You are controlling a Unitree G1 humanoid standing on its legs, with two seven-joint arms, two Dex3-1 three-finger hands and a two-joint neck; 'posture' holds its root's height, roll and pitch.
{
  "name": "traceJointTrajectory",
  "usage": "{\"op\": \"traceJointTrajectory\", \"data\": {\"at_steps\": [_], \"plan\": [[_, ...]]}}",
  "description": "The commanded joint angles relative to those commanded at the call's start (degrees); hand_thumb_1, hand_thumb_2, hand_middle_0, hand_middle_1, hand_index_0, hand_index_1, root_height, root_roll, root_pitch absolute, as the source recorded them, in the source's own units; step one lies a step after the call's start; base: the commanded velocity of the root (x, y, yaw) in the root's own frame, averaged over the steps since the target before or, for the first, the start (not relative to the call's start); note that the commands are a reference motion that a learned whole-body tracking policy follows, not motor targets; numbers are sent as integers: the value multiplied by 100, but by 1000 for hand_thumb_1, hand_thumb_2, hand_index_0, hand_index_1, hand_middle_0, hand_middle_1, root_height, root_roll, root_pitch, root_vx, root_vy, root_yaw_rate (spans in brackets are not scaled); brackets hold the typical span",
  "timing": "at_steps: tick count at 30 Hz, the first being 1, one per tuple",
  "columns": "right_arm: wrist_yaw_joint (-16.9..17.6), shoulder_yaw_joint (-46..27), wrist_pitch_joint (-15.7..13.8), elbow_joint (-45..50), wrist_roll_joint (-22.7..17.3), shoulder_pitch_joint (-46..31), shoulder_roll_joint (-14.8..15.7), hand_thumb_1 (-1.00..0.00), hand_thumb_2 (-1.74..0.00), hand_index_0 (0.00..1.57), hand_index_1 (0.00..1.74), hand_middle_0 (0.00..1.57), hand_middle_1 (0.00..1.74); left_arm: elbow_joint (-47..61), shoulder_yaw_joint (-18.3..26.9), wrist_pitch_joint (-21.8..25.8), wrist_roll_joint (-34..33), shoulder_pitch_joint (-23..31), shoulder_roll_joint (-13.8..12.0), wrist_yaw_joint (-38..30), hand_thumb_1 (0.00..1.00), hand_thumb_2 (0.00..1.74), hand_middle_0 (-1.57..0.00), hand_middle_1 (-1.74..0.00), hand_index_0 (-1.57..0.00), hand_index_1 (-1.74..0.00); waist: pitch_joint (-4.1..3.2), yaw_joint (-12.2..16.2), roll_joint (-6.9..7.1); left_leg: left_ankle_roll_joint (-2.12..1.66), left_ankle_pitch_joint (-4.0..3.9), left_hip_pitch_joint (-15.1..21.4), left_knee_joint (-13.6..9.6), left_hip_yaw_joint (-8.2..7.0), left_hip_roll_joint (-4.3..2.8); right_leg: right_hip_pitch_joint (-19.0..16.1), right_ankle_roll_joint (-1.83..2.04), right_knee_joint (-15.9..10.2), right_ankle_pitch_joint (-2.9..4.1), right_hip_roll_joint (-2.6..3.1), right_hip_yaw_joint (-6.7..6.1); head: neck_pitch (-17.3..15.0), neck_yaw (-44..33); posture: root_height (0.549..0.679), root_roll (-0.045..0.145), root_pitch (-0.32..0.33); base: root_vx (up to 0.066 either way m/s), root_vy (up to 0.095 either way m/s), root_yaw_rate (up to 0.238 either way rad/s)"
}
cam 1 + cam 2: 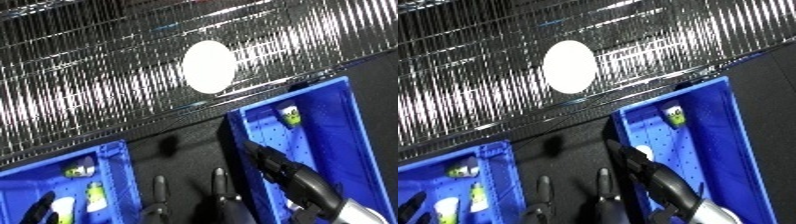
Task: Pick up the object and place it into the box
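Left eye view: a white oval object (210, 66) sits in the upper middle of the frame on the shiny ribbed metal surface (80, 85), well apart from both hands. At lower right, the right blue bin (342, 125) holds a small green-and-white item (290, 115) near its top; the right hand (274, 165) reaches over this bin's left wall, fingers straight and together. At lower left, the left blue bin (115, 170) holds small items. Also at lower left, the left hand (218, 187) pokes up over this bin.

Right eye view: here a pale round item (643, 152) shows inside the right bin just beside the right hand, hidden in the other view. The left bin is cut off more at the frame's left edge.
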State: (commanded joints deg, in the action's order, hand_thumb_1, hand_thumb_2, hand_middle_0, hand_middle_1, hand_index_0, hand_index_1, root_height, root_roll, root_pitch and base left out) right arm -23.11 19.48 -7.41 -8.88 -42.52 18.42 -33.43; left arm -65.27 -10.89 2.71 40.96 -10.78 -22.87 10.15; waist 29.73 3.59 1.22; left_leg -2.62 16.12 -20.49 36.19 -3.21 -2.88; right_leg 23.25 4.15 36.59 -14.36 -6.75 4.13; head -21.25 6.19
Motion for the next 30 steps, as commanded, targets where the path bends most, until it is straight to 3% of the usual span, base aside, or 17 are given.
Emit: {"op": "traceJointTrajectory", "data": {"at_steps": [8, 12, 19, 30], "plan": [[895, -686, -705, 978, 496, 249, -39, 0, 0, 0, 0, 0, 0, -187, 119, 68, -51, -45, 123, 20, 0, 0, 0, 0, 0, 0, 4, 62, -14, 4, 40, -4, 8, -54, -19, 15, 5, -6, -6, -30, -15, -85, -49, 649, 55, 22, 18, 24, -3], [1186, -890, -935, 1227, 637, 395, -26, 0, 0, 0, 0, 0, 0, -256, 150, 80, -78, -21, 150, 67, 0, 0, 0, 0, 0, 0, 7, 56, -46, 5, 63, -4, 23, -64, -5, 14, -2, -2, -10, -57, -16, -136, -3, 650, 59, 21, 31, 25, 28], [1472, -882, -934, 1312, 811, 751, -148, 0, 0, 0, 0, 0, 0, -213, 117, -12, -159, 20, 140, 90, 0, 0, 0, 0, 0, 0, 7, -33, -96, 17, 107, -34, 102, -46, 49, 26, -13, 25, -7, -105, -1, -202, 212, 650, 63, 19, 40, 13, 44], [1667, -445, -796, 437, 724, 1752, -242, 0, 0, 0, 0, 0, 0, -58, -64, -181, -306, 27, 144, 37, 0, 0, 0, 0, 0, 0, 7, -288, -221, 63, 180, -267, 355, 11, 155, 220, -73, 265, -60, -183, 71, -141, 673, 646, 70, 23, 46, 9, 78]]}}
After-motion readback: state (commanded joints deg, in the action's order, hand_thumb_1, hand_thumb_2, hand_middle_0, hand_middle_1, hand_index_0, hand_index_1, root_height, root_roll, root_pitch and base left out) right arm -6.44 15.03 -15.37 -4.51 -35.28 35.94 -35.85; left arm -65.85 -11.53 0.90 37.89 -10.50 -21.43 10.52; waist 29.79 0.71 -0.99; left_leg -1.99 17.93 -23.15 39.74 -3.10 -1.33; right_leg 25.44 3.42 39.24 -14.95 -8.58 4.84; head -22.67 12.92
